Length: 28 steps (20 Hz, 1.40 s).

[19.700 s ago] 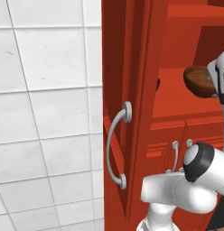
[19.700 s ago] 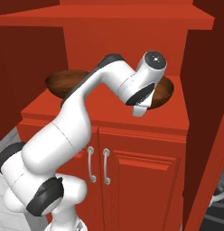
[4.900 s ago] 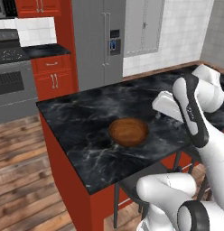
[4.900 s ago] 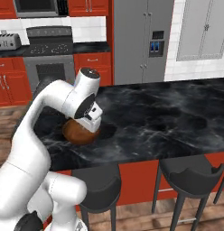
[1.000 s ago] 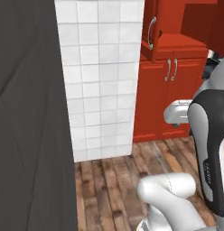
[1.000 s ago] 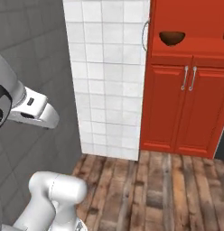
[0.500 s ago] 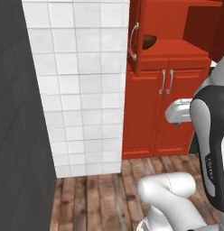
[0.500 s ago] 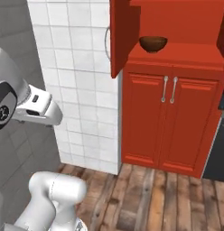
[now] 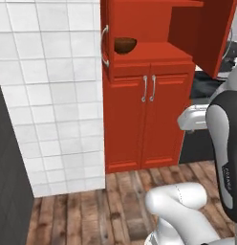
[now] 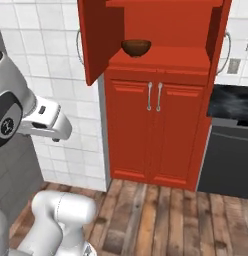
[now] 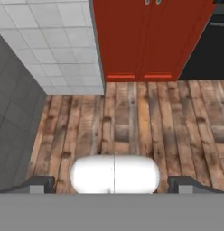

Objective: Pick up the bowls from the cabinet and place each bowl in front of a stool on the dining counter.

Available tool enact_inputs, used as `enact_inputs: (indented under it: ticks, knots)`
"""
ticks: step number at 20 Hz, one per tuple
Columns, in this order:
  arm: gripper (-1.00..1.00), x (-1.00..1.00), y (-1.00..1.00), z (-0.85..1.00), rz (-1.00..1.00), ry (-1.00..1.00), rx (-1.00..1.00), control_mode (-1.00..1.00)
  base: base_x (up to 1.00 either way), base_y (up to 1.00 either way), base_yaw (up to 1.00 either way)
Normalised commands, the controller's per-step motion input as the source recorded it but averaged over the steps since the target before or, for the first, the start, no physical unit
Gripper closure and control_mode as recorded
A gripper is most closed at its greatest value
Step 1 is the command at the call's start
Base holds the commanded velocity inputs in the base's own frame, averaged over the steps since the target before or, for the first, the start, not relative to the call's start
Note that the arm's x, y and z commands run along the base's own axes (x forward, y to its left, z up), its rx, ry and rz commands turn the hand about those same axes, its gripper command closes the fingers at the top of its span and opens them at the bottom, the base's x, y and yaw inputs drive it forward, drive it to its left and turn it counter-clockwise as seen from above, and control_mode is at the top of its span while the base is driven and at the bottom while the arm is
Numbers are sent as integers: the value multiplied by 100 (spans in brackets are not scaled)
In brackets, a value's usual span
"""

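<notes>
On the cabinet shelf, above two red lower doors, one bowl sits upright, mouth up. Half a second ago the cabinet stood further right; the base has driven, shifting the whole view. Gripper jaws stand wide apart, holding nothing, over wooden floor.

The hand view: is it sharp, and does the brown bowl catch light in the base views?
Hand view: soft, floor planks slightly blurred. Left base view: round glossy brown wooden bowl dark, faint sheen. Right base view: same bowl shows a small pale highlight.
</notes>
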Motion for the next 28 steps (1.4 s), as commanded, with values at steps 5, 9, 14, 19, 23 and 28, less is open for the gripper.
enact_inputs:
  ticks: [5, 9, 14, 19, 23, 28]
  knots:
    - [-100, 0, 0, 0, 0, 0, 0, 100, 32, 0, -39]
    - [-100, 0, 0, 0, 0, 0, 0, 100, 50, -9, -36]
    - [-100, 0, 0, 0, 0, 0, 0, 100, 78, -15, -9]
    - [-100, 0, 0, 0, 0, 0, 0, 100, 92, -6, 0]
    - [-100, 0, 0, 0, 0, 0, 0, 100, 96, -14, 2]
    - [-100, 0, 0, 0, 0, 0, 0, 100, 91, -22, 4]
